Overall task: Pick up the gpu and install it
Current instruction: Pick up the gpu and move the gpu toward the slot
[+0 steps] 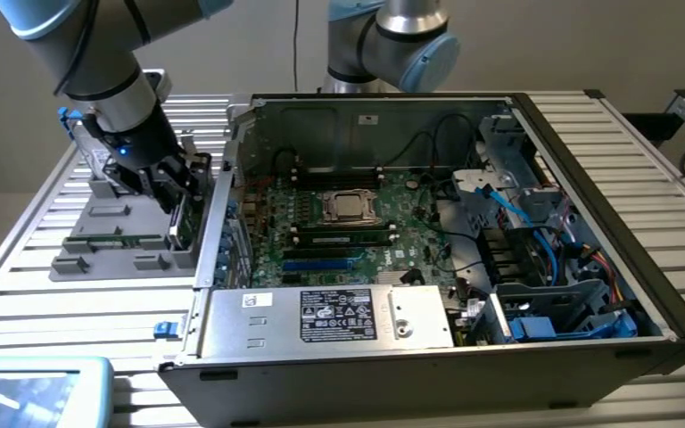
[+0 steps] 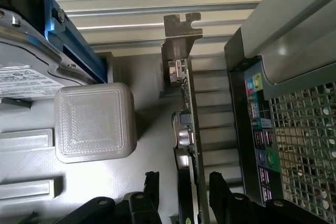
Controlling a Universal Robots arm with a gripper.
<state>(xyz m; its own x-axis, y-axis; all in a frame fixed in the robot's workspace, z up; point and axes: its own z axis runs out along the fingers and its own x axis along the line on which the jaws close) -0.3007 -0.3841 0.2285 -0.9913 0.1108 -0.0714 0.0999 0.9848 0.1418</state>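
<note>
Grey plastic is lying under me: a parts tray [image 1: 104, 248] is sitting on the slatted table [image 1: 33, 299] in the left half of the exterior view. A hard drive [image 2: 26, 74] in blue rails is resting at one end of the tray, and the wrist view is showing a ribbed grey block [image 2: 94, 121] beside it.

My arm [image 1: 93, 62] is slanting in from the upper left of the frame, with the wrist pointing almost straight down over the tray's edge nearest the computer. My gripper [image 1: 178, 192] is hanging low there with its jaws spread wide and released, clasping nothing.

The gpu [image 1: 182, 223] is standing on edge in the tray, directly under me. In the wrist view the gpu [image 2: 187, 129] is running edge-on between my fingers [image 2: 152, 182]. One finger is standing on each side of it, with a gap showing on both. Its silver bracket [image 2: 178, 38] is at the end far from the gripper [image 2: 184, 176].

To the right, just beside the tray, the computer case [image 1: 581, 120] is lying on its side with its panel off. It is showing the motherboard [image 1: 342, 234] and the power supply [image 1: 331, 316] toward the bottom of the frame.
</note>
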